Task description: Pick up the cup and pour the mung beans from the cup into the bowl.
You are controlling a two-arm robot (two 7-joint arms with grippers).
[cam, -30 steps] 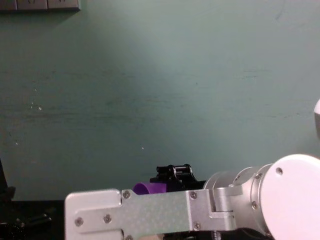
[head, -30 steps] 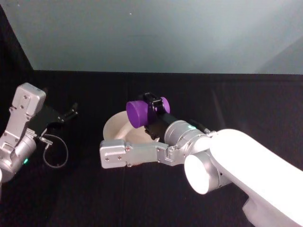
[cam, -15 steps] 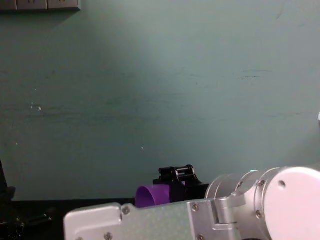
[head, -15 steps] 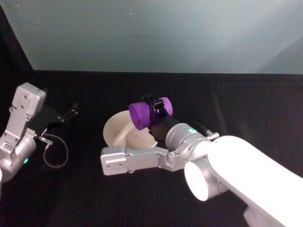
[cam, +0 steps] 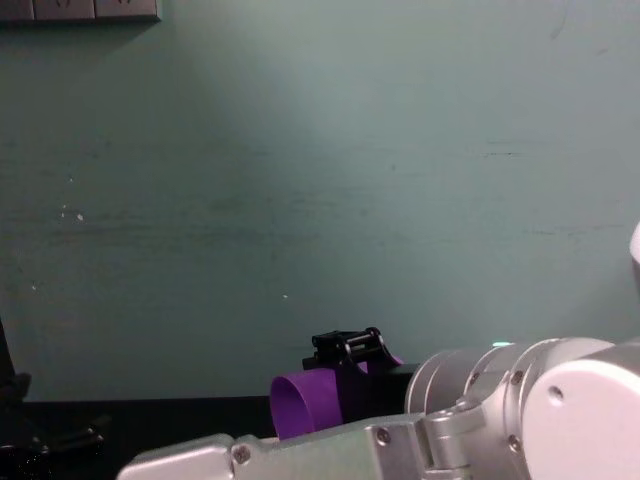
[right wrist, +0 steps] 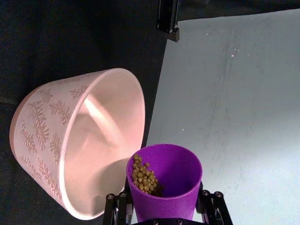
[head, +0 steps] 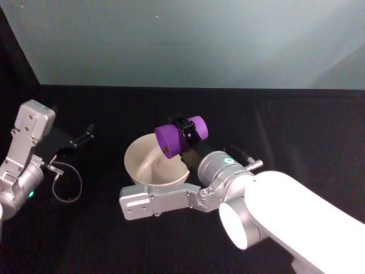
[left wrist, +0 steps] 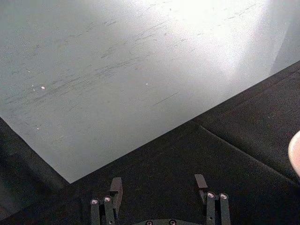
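The right arm [head: 296, 217] is a glossy white shell narrowing to brushed silver joints, with a small teal light [head: 226, 160]. A flat silver bracket [head: 154, 201] beside it carries round screws [head: 130, 210]. The left arm [head: 25, 154] is boxy silver metal with a green light [head: 29, 194] and a thin grey cable [head: 80, 184] looping off it. The right gripper [head: 180, 134] and the left gripper [left wrist: 158, 180] are black; the left's fingers [left wrist: 207, 208] bear small silver bolts [left wrist: 209, 195].

The right arm's link [head: 165, 201] bars the near side of the bowl [head: 132, 170], the cup [head: 170, 140] overhangs its right rim; the tabletop [head: 108, 111] left and beyond lies open.
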